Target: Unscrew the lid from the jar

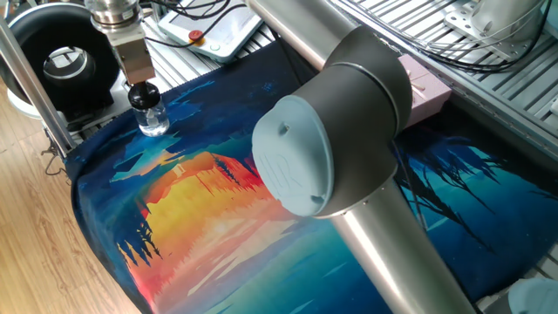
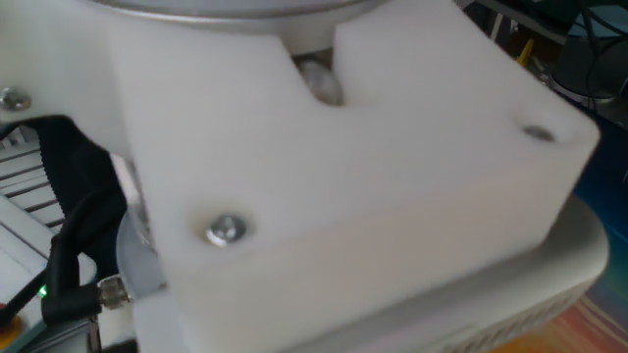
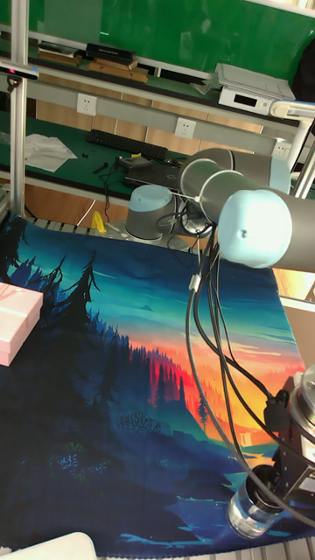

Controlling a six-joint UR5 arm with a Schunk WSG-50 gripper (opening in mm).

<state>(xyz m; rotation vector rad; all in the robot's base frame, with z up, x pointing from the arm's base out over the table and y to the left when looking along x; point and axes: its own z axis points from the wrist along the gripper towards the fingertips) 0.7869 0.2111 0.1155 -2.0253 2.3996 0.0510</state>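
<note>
The gripper [image 1: 142, 83] stands directly above the jar [image 1: 151, 118], its beige finger block reaching down to the lid [image 1: 144, 94]; the fingertips seem to meet the top of the cap, but whether they clamp it or merely stand at its sides I cannot tell, since the other fixed view is filled by the blurred white gripper body and shows nothing of the tips. Taking the jar as landmark: it stands upright on the painted cloth [image 1: 209, 201], on the dark blue band near the cloth's edge, with the orange sunset patch spreading away from its base. In the tall fixed view the same jar [image 3: 251, 510] shows at the bottom, its clear glass partly crossed by the arm's cables [image 3: 219, 367]. Just beyond the jar, off the cloth, sits a large black ring-shaped device [image 1: 63, 63] with a silver centre. Well apart from the jar, on the far side of the cloth past the arm's big elbow joint [image 1: 327, 131], lies a pink box [image 1: 420, 83]. The jar looks small, light and smooth, so I judge it likely to spin or tip with the cap unless pressed down; glass is brittle and slippery, so the hold belongs on the lid's rounded sides, squeezed firmly but not hard.
</note>
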